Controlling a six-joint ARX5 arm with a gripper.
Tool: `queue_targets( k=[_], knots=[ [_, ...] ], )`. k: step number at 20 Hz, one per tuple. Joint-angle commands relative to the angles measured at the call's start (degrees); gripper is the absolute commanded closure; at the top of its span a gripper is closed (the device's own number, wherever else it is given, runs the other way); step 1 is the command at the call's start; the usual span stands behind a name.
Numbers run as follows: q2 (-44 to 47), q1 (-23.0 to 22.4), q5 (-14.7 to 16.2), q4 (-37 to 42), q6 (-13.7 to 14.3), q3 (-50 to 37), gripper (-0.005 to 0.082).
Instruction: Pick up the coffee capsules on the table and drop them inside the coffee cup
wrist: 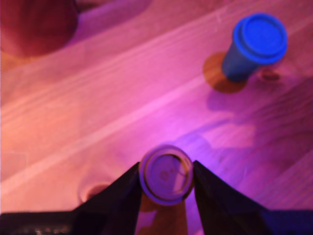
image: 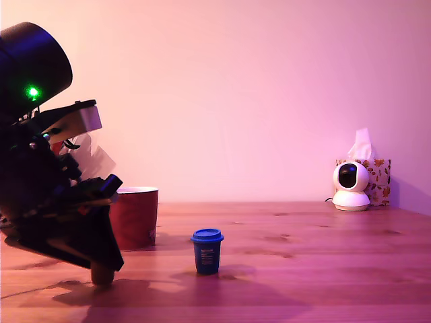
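Observation:
A brown coffee capsule point(wrist: 166, 175) stands between my gripper's point(wrist: 166, 169) two dark fingers, and both fingers are closing on its sides. In the exterior view the gripper point(image: 102, 268) is low at the left, with the brown capsule point(image: 102, 274) at its tip resting on the table. A blue capsule point(image: 207, 250) with a blue lid stands upright a short way to the exterior view's right; the wrist view shows this blue capsule point(wrist: 255, 45) too. The dark red coffee cup point(image: 135, 217) stands just behind the gripper, partly hidden by the arm, and the wrist view catches an edge of the cup point(wrist: 34, 24).
A white round camera point(image: 351, 186) and a patterned tissue box point(image: 377, 180) sit at the far right of the wooden table point(image: 303, 269), against the wall. The dark arm point(image: 40, 168) fills the exterior view's left side.

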Motion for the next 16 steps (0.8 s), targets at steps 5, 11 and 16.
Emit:
queue_targets(
  k=[5,11,16],
  knots=[
    [0.50,0.20,0.59,4.07,0.26,0.24,0.0537],
    [-1.86,0.20,4.76,12.33,0.26,0.39,0.0537],
    [-5.16,0.24,4.31,20.87,0.48,0.50,0.0537]
  ],
)
